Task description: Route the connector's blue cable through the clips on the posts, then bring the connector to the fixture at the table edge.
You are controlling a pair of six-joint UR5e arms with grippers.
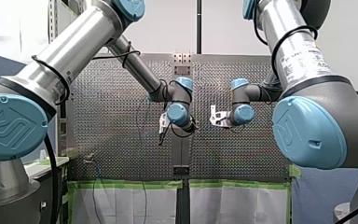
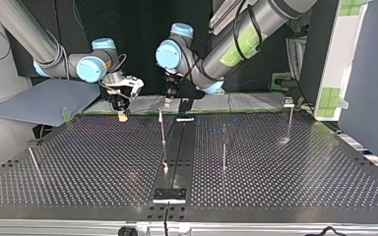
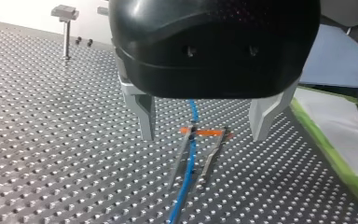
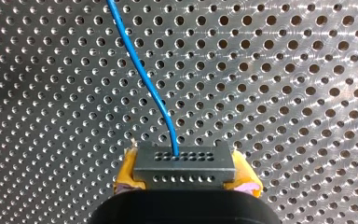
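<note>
One connector (image 4: 184,165) sat clamped in my right gripper (image 4: 186,176), one blue cable (image 4: 140,70) leaving it — my left gripper (image 3: 204,133) hung wide open astride the cable. Four posts (image 2: 162,130) stood on the perforated table (image 2: 300,172).

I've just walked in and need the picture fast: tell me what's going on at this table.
My right gripper holds the grey connector between its yellow-padded fingers, with the blue cable trailing ahead of it over the perforated table. My left gripper hovers with its fingers open astride that cable, beside what looks like an orange clip. Routing seems under way; no fixture shows by the connector.
</note>
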